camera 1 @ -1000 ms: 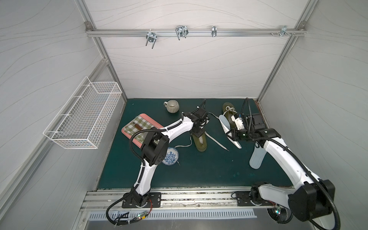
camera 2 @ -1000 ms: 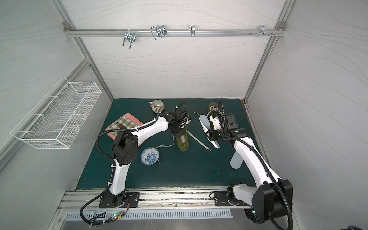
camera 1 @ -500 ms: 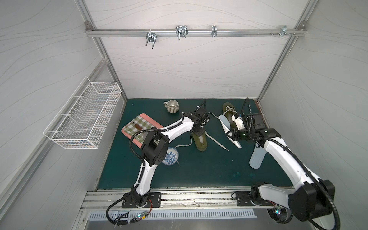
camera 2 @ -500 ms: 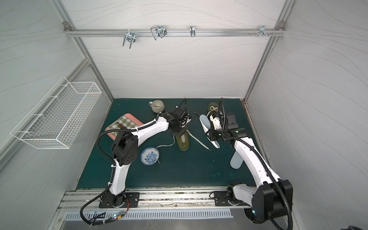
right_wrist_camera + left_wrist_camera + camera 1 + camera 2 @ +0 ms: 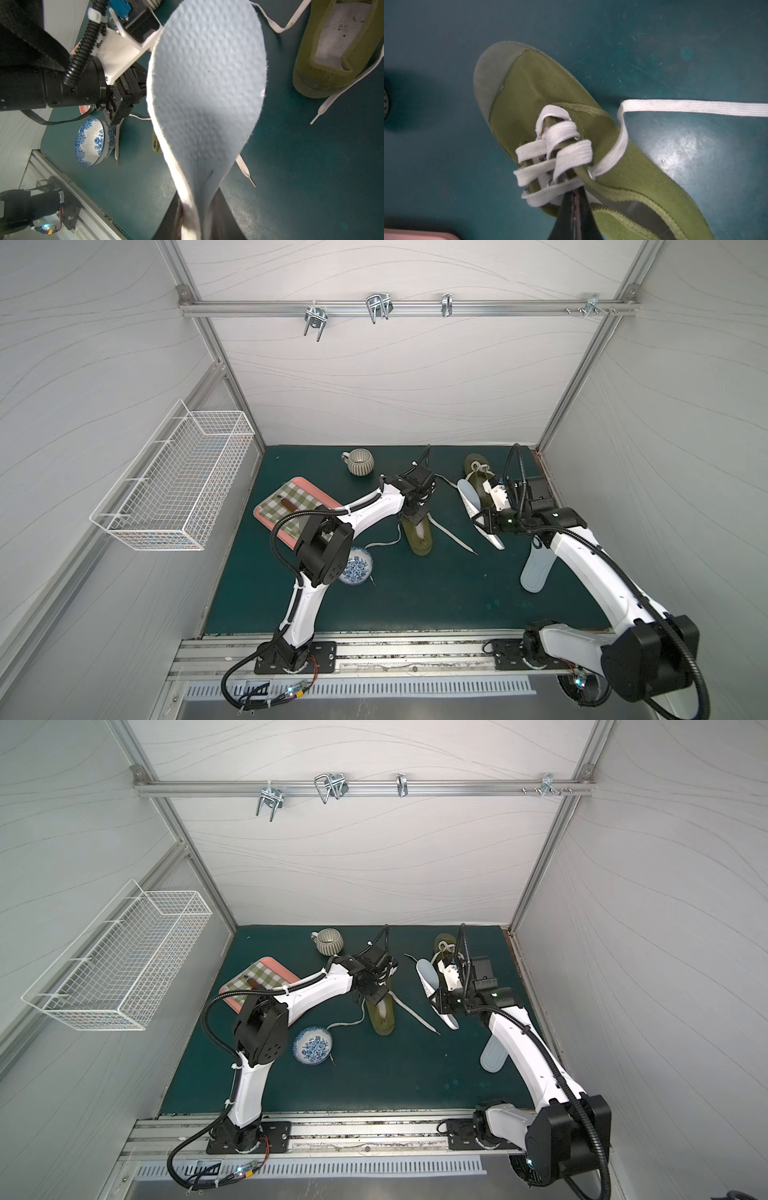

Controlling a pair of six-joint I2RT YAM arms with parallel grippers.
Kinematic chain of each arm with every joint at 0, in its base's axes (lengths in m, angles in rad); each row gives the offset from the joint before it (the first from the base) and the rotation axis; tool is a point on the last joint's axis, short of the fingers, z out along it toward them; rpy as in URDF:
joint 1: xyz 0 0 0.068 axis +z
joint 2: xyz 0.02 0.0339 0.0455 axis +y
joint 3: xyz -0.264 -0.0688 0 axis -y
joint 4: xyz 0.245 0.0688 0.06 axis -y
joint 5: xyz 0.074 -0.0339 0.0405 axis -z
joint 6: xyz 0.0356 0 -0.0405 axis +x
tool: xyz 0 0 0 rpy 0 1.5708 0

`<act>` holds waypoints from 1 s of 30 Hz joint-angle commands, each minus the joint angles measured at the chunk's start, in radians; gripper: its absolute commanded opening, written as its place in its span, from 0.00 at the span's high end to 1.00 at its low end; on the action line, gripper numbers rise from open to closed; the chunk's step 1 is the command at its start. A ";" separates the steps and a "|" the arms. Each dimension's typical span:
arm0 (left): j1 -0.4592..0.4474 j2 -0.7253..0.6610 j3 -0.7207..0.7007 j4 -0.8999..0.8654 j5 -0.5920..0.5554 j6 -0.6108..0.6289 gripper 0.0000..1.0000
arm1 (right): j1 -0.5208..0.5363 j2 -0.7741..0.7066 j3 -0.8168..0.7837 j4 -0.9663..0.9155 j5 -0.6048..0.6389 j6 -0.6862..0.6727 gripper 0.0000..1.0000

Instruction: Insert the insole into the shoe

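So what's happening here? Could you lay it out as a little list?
Left gripper: shut at the laces of the nearer green shoe
Right gripper: shut on a pale blue insole, held above the mat
Second green shoe: at the back
Another insole: flat on the mat
Progress: held insole not yet in a shoe

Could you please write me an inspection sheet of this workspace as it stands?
Surface: green mat, scuffed.
Job's things: shoe at centre, laces loose; insole held above the mat; second shoe at the back; second insole lying flat.
Clutter: mug, tray, bowl.
Grippers: left gripper shut at the shoe's lacing; right gripper shut on the insole.
Cables: hoses along both arms; loose wires at the front rail.
Surroundings: wire basket on the wall, hooks overhead.
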 commanded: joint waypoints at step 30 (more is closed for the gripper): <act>0.164 -0.140 -0.086 -0.062 0.527 -0.583 1.00 | 0.249 0.141 0.152 -0.245 0.371 -0.306 0.82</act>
